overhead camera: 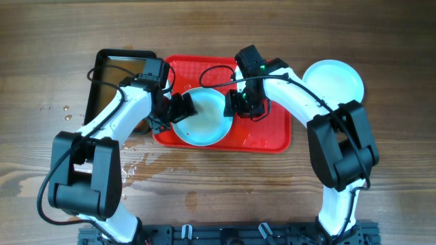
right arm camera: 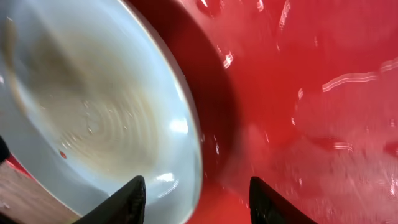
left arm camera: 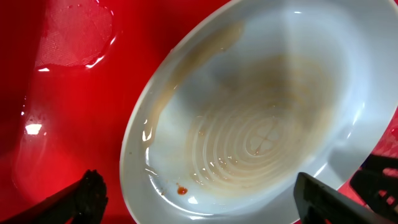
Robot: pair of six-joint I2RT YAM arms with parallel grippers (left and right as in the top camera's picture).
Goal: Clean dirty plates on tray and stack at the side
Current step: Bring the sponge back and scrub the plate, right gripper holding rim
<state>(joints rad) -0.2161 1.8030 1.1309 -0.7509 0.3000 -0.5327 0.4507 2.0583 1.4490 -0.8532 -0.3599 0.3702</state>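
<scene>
dirty plate [overhead camera: 204,126]: on the red tray, left of its middle, its near edge close to the tray's near rim. Thin brown film across the inside; one small orange-red spot [left arm camera: 181,190] by the rim.
tray [overhead camera: 272,133]: centre of the table, wet, water glinting on the red surface.
left gripper [overhead camera: 180,109]: at the dirty plate's left rim. Jaws spread wide, one finger [left arm camera: 87,199] over bare tray, the other [left arm camera: 323,202] at the plate's rim; nothing pinched.
right gripper [overhead camera: 238,103]: at the dirty plate's right rim. Jaws part-spread, straddling the rim: one finger [right arm camera: 127,202] over the plate, the other [right arm camera: 273,205] over the tray. A gap shows on both sides.
second plate [overhead camera: 334,82]: on the bare table, right of the tray, far side; pale all over from above.
black pan [overhead camera: 102,75]: just beside the tray's left edge, partly under the left arm.
table [overhead camera: 381,41]: wood; water drops [overhead camera: 136,162] near-left of the tray.
</scene>
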